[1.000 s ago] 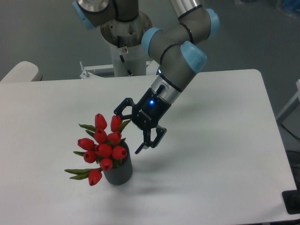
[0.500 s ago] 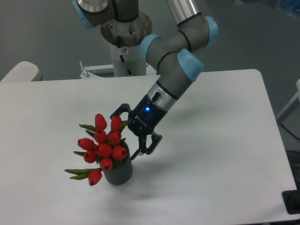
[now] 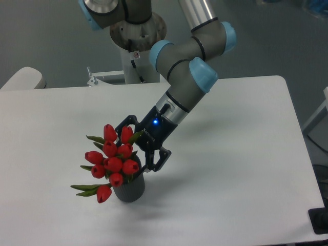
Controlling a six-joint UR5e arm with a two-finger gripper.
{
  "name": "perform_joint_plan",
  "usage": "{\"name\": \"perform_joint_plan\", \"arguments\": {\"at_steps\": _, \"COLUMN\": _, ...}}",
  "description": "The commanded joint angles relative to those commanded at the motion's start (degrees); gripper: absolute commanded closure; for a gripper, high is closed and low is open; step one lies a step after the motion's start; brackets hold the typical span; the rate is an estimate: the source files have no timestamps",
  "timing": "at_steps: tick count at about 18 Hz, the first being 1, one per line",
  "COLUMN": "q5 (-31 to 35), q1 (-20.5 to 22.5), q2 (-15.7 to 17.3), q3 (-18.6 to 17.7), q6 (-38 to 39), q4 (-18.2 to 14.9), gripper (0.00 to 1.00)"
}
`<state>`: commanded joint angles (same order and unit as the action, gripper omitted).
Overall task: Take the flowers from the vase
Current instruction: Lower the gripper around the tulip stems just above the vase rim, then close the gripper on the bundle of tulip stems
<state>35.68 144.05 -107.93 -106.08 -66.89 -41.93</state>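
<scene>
Status: we're at the approach stage, nothing grasped yet. The flowers point(image 3: 114, 160) sit in the vase point(image 3: 129, 188), which stands on the white surface point(image 3: 230, 169) toward its front left. Our claw point(image 3: 136, 146) is spread wide, coming in from the right side of the bunch; one finger is up by the top buds, the other down near the lower right bud, just above the vase mouth. We can't tell whether either finger is touching a bud or leaf.

Left to do, as we judge it: get the fingers round the bunch, pinch, lift until the stems leave the vase.

Room: the surface right of and behind the vase is bare, and nothing stands above the bunch, so a lift looks unobstructed. The vase is fairly near the front edge, with leaves drooping out on the left. We'd watch the lower finger against the vase rim; a nudge could tip the vase frontwards.
</scene>
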Motion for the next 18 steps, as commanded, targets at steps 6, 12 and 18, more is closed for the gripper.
{"name": "perform_joint_plan", "arguments": {"at_steps": 6, "q5": 0.1, "q1": -0.1, "q2": -0.1, "q3": -0.1, "q6": 0.1, "q4": 0.4, "gripper": 0.04}}
{"name": "perform_joint_plan", "arguments": {"at_steps": 12, "q5": 0.0, "q1": -0.3, "q2": -0.2, "q3": -0.1, "q6": 0.0, "q4": 0.4, "gripper": 0.32}}
{"name": "perform_joint_plan", "arguments": {"at_steps": 18, "q5": 0.0, "q1": -0.3, "q2": -0.2, "q3": 0.2, "q6": 0.0, "q4": 0.4, "gripper": 0.53}}
